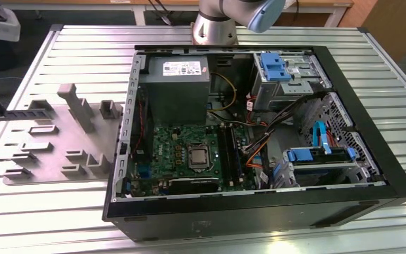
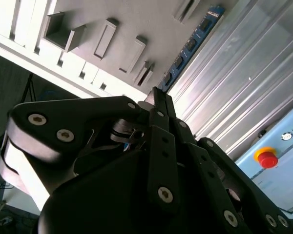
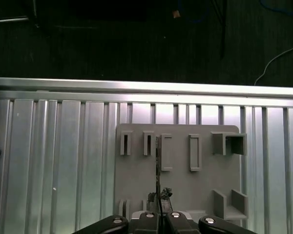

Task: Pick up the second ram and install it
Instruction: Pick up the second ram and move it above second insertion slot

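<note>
Since it likely has to seat edge-first, the second ram (image 2: 191, 46) stands edge-on at the grey fixture plate (image 3: 136, 180), well apart from the open case (image 1: 259, 211), with the gripper (image 2: 156, 93) apparently clamped on one end.

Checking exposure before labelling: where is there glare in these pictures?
Second wrist view: the table glares white, the gripper is a dark mass, and the second ram reads clearly. First wrist view: a bright band crosses the table. Exterior view: even light, no strong glare.
</note>
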Controlling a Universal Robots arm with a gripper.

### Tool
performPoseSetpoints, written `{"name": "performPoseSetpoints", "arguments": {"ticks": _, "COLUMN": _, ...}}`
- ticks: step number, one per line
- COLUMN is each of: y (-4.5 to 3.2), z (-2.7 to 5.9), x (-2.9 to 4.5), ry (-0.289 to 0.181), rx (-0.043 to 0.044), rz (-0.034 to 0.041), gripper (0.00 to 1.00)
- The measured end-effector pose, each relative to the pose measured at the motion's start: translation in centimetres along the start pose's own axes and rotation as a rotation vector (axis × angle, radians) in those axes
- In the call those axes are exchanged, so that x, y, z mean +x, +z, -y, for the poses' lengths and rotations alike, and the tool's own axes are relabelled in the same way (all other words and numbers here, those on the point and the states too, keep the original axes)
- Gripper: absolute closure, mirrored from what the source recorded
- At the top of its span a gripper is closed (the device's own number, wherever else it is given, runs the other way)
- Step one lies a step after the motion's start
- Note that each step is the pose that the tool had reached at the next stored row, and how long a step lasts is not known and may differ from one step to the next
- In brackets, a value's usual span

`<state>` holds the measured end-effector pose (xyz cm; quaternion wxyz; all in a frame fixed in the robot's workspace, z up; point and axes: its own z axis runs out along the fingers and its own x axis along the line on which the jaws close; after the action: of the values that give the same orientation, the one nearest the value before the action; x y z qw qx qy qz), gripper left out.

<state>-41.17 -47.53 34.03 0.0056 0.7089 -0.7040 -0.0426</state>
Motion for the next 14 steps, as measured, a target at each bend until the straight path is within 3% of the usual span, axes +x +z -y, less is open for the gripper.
{"name": "performPoseSetpoints", "arguments": {"ticks": 14, "y": -4.47, "z": -0.30, "x": -0.24, "ry": 0.000, "rx": 0.0000, "rz": 0.0000, "gripper": 0.88}}
